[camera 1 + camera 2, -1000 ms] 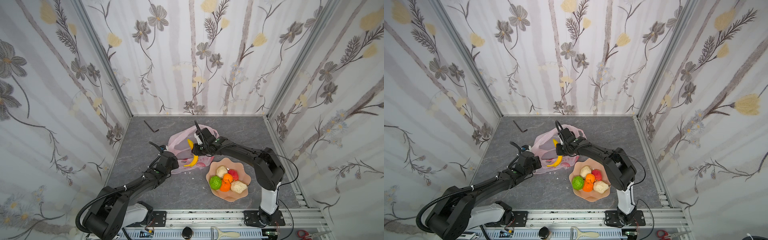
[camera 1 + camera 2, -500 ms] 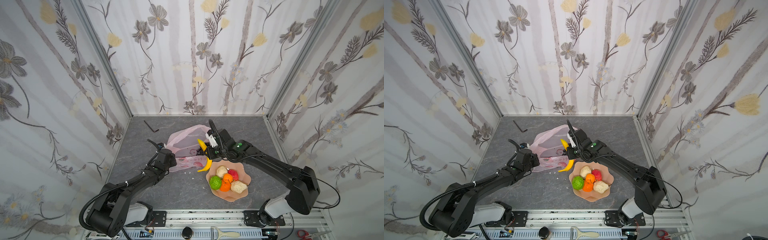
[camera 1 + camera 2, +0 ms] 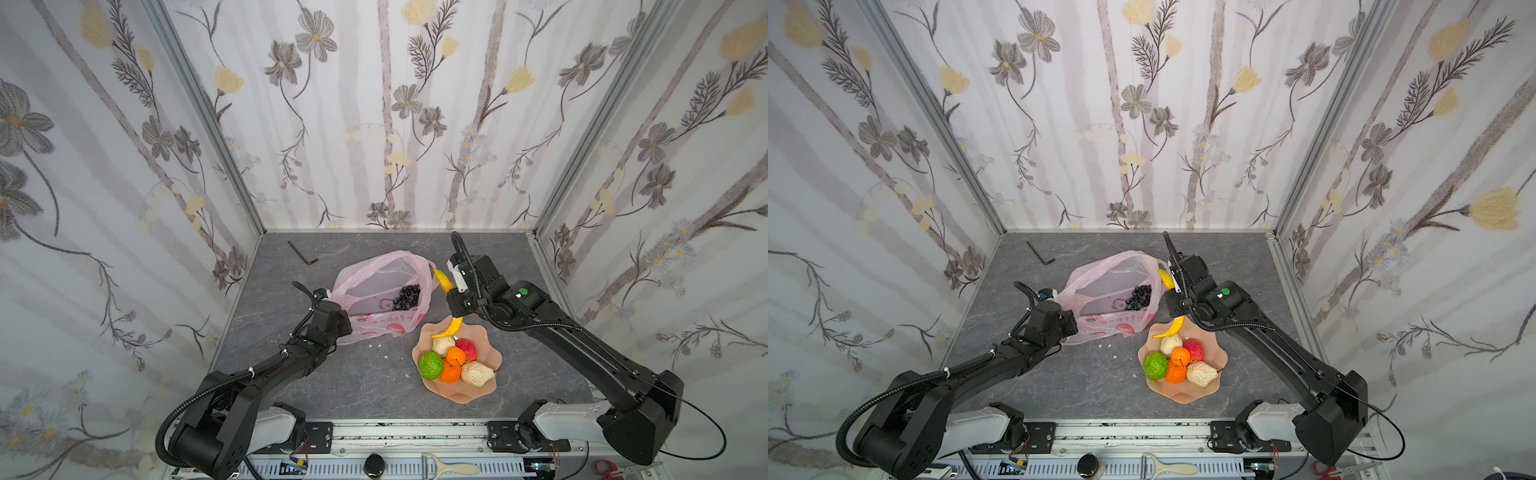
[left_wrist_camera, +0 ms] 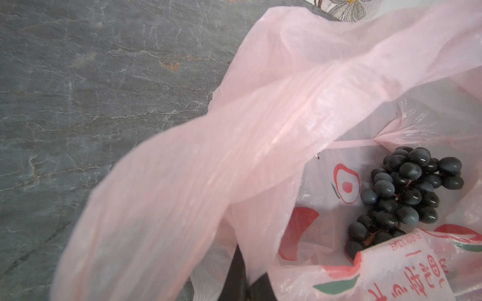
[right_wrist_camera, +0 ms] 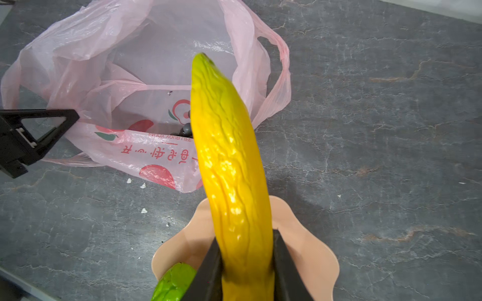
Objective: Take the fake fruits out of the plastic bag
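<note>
A: One grape bunch (image 3: 406, 296) lies inside the plastic bag (image 3: 376, 274), your left gripper (image 4: 245, 276) clamped on its edge.
B: Looks light, knobbly; take its middle. Your right gripper (image 5: 247, 273) grips the banana (image 5: 229, 156) above the dish (image 5: 313, 260).

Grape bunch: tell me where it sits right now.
In a top view the grape bunch lies inside the open plastic bag, toward its right side, just left of the banana and behind the dish.
</note>
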Motion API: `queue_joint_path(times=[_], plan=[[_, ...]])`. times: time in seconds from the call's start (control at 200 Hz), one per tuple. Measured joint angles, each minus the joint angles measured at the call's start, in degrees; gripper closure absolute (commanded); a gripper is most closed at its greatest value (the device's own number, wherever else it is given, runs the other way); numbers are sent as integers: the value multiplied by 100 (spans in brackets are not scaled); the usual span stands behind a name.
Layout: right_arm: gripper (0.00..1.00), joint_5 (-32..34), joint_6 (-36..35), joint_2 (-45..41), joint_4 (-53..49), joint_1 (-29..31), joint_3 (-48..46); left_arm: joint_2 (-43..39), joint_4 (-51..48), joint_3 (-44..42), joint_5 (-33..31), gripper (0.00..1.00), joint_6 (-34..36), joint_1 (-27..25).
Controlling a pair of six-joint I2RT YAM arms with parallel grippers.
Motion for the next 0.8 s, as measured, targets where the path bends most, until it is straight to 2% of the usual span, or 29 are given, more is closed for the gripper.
queue_joint_path(times=[0.14, 0.275, 0.405, 0.53, 0.799], plan=[[76, 306, -291, -13, -284, -68, 48, -31, 103, -140, 2, 100, 37, 15], [78, 354, -208, -15, -579, -101, 35, -31, 157, -205, 20, 100, 83, 26], [78, 212, 378, -140, -710, -94, -282, -20, 208, -240, 52, 100, 83, 28], [78, 46, 1126, -608, -839, -9, -789, 9, 284, -275, 68, 100, 83, 37], [78, -116, 2903, -1812, -1211, 737, -1635, 234, 487, -323, 146, 100, 122, 72]])
